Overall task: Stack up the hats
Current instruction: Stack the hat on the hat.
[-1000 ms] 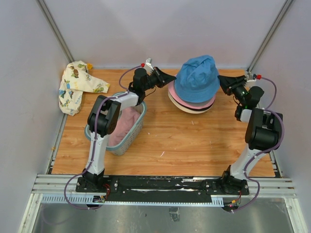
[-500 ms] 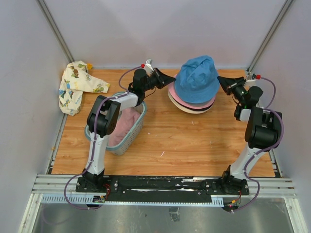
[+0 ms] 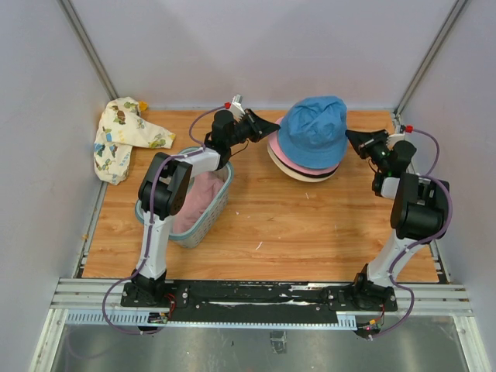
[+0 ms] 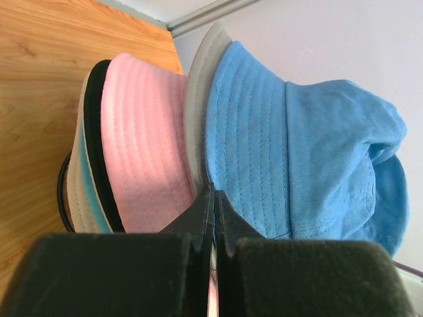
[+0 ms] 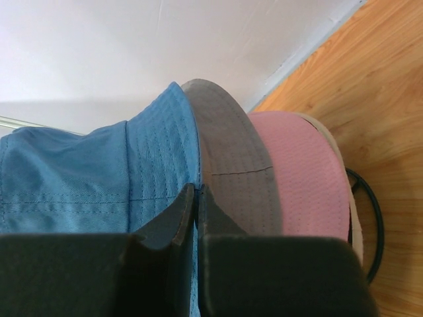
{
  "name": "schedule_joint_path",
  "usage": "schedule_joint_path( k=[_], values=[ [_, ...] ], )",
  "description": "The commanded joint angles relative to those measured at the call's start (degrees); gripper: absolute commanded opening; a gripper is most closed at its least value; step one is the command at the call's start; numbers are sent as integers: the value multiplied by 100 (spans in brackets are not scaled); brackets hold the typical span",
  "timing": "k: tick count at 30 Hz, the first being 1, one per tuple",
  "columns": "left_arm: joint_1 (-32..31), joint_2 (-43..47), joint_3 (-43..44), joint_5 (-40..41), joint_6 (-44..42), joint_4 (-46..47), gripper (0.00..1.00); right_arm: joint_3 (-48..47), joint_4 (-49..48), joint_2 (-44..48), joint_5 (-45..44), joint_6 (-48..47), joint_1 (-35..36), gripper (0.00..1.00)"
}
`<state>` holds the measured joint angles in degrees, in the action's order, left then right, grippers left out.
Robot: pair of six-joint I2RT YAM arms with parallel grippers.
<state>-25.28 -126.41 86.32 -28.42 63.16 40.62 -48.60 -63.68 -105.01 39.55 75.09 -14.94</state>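
Well, the blue-grey mesh basket (image 3: 198, 231) on the left of the table (image 3: 271, 225) holds a bundle of pink fabric (image 3: 200, 194). At the far middle sits the stack of hats (image 3: 304, 169), with the blue hat (image 3: 314, 128) on top. The left gripper (image 3: 273, 124), fingers pressed together, points at the stack's left brim. The right gripper (image 3: 350, 136), likewise closed, meets the right brim. I cannot tell whether the left one pinches fabric, but the right one most likely does.

Top cam looks down on the whole table (image 3: 310, 232) from above and behind. Both wrist cams face the hat stack (image 3: 314, 132) up close, from opposite sides.
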Motion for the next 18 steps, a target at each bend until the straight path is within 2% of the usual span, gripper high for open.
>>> schedule_joint_path(
  k=[1, 18],
  values=[
    [-56, 64, -151, 19, -197, -153, 0, 230, 571, 2, -149, -576, 204, 0],
    [-91, 147, -67, 379, -632, -1219, 0, 333, 1187, -228, -399, -1221, 404, 1]
  ],
)
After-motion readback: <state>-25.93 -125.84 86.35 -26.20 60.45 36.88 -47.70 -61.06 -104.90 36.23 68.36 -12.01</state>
